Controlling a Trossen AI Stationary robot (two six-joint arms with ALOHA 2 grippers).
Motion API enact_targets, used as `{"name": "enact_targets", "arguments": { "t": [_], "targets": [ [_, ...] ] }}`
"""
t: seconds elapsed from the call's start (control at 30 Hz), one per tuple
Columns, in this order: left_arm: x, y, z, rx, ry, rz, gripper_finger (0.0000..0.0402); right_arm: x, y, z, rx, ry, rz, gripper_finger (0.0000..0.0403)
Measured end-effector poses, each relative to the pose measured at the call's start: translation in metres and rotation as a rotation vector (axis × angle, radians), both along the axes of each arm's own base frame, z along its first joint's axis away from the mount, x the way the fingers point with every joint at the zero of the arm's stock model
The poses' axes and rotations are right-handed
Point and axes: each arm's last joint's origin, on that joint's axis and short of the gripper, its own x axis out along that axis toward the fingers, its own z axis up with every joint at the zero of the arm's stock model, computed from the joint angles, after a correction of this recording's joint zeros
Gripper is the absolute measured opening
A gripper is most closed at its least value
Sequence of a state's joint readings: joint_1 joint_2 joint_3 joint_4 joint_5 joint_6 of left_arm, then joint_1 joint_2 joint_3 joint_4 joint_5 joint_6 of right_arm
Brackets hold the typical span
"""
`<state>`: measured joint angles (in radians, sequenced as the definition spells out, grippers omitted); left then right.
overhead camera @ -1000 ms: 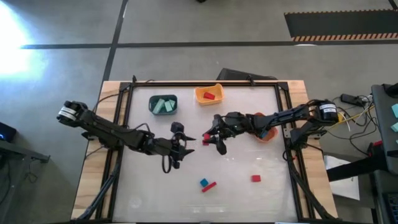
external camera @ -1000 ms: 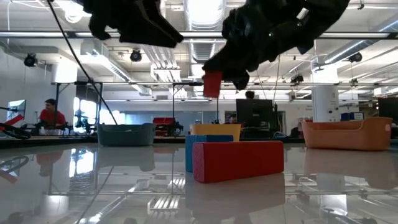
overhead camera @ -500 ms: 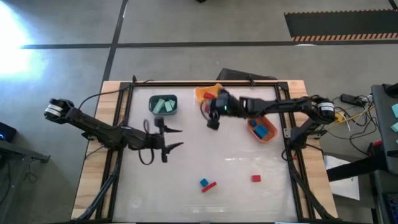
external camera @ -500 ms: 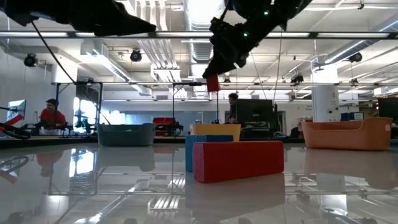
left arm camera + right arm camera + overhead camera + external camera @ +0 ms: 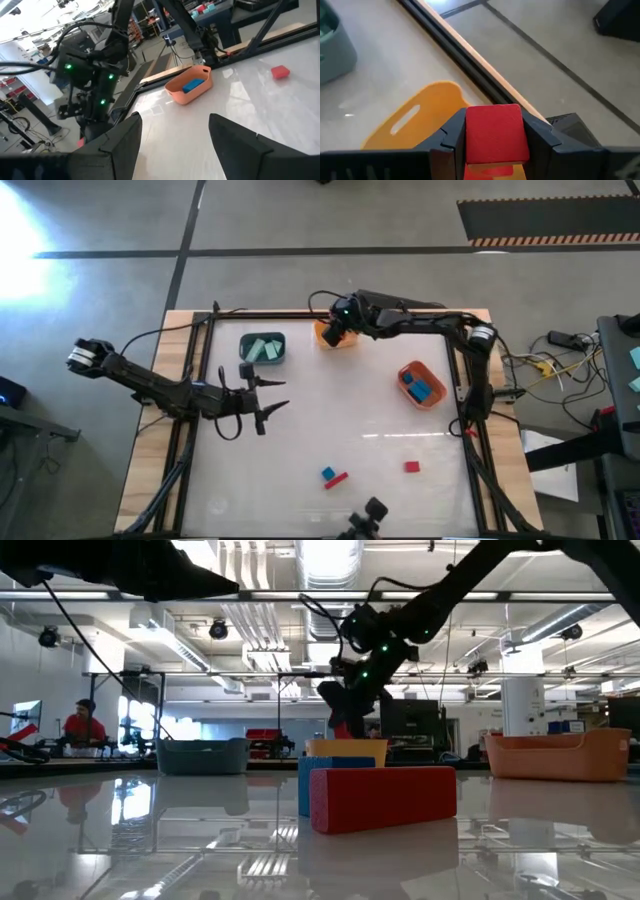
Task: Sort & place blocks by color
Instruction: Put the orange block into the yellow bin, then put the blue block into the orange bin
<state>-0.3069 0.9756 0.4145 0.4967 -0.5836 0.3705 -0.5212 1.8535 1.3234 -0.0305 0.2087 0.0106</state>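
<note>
The right gripper (image 5: 337,320) has swung from mid-frame to the top centre of the high view and now hangs over the yellow bin (image 5: 343,340), its jaws clamped on a red block (image 5: 495,132). So the carry looks finished and only the drop remains. The left gripper (image 5: 268,394) has pulled back toward left of centre, jaws spread wide and empty, below the teal bin (image 5: 262,348) holding mint blocks. The orange bin (image 5: 421,385) at right holds blue ones. A blue block (image 5: 327,473), red bar (image 5: 337,480) and red cube (image 5: 411,467) still lie loose on the surface (image 5: 330,420) low in frame, so sorting is well along but not done
</note>
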Motion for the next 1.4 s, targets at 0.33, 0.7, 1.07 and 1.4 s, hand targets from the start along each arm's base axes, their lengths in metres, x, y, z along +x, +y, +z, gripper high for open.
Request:
{"name": "enact_targets", "arguments": {
  "t": [0.33, 0.7, 1.07, 1.4],
  "targets": [
    [0.001, 0.0, -0.002, 0.005, 0.009, 0.002, 0.0215, 0.009, -0.007, -0.007, 0.057, 0.043, -0.039, 0.0199],
    [0.001, 0.0, -0.003, 0.01, 0.019, 0.004, 0.0215, -0.01, 0.026, 0.046, 0.135, 0.02, -0.065, 0.0207],
    [0.001, 0.0, -0.004, -0.012, 0.018, 0.007, 0.0215, -0.007, 0.151, 0.096, 0.281, -0.005, 0.303, 0.0171],
    [0.002, -0.001, -0.006, -0.09, 0.003, 0.012, 0.0215, -0.01, 0.299, 0.078, 0.238, 0.177, 0.645, 0.0149]
  ]
}}
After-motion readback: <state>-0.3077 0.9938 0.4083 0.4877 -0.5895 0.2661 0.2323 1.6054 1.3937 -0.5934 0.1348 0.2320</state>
